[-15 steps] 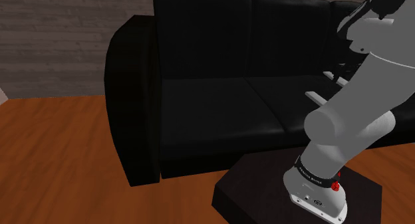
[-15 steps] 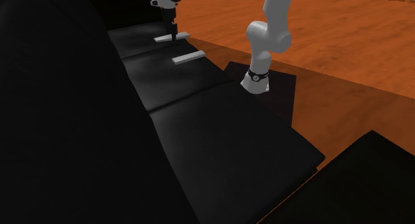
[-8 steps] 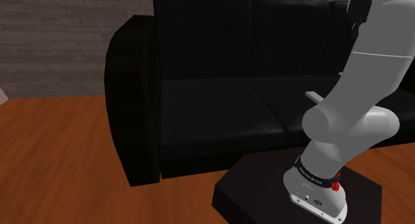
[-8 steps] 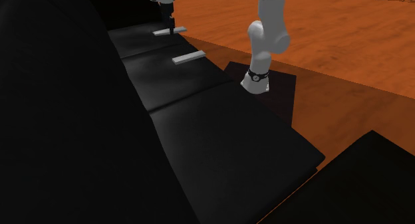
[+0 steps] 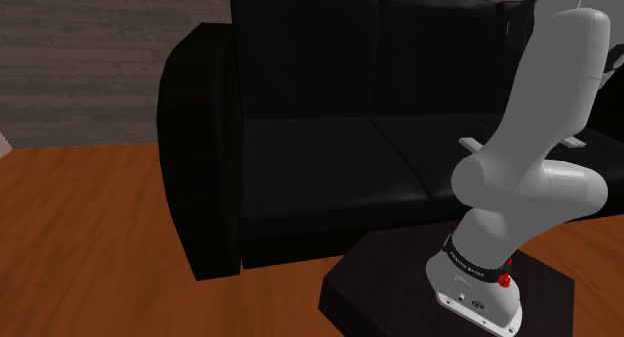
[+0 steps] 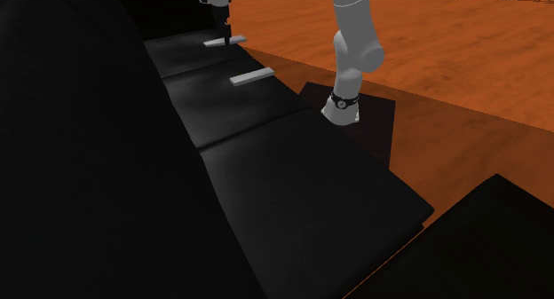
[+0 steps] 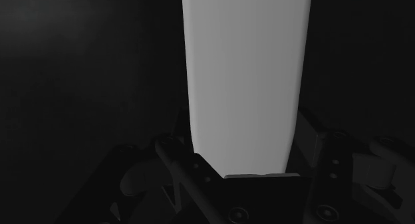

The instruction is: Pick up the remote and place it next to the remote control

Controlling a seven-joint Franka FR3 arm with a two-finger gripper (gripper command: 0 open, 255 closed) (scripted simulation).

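Second exterior view, read from its left. The black sofa (image 6: 106, 146) took up that side. On its far seat cushion (image 6: 182, 53) the remote (image 6: 219, 42), a flat pale grey slab, sat directly under the claw (image 6: 225, 33). You could not tell from there whether it had cleared the cushion.

Handling, as a judgement: you had a thin, stiff, light bar with smooth faces, likely to slip or swing if pinched at one end. The best hold would be across the two long edges, near the middle of its length, so that it hangs level. It was probably not fragile, but you would do better to set it down than drop it.

The wrist view showed the claw clenched on the remote, with one black finger (image 7: 179, 139) against each long edge and the slab running straight out from the palm. The grip looked to sit near the middle of the slab, so you should expect little tilt when you lower it.

Next to the right, the remote control (image 6: 252, 77), the same grey, lay flat on the sofa seat nearer the camera. It was apart from the held one, with bare cushion beside it for the placement.

Further right stood the white arm (image 6: 355, 40), its base on the dark stand (image 6: 373, 120), with orange-brown wood floor (image 6: 462, 66) beyond.
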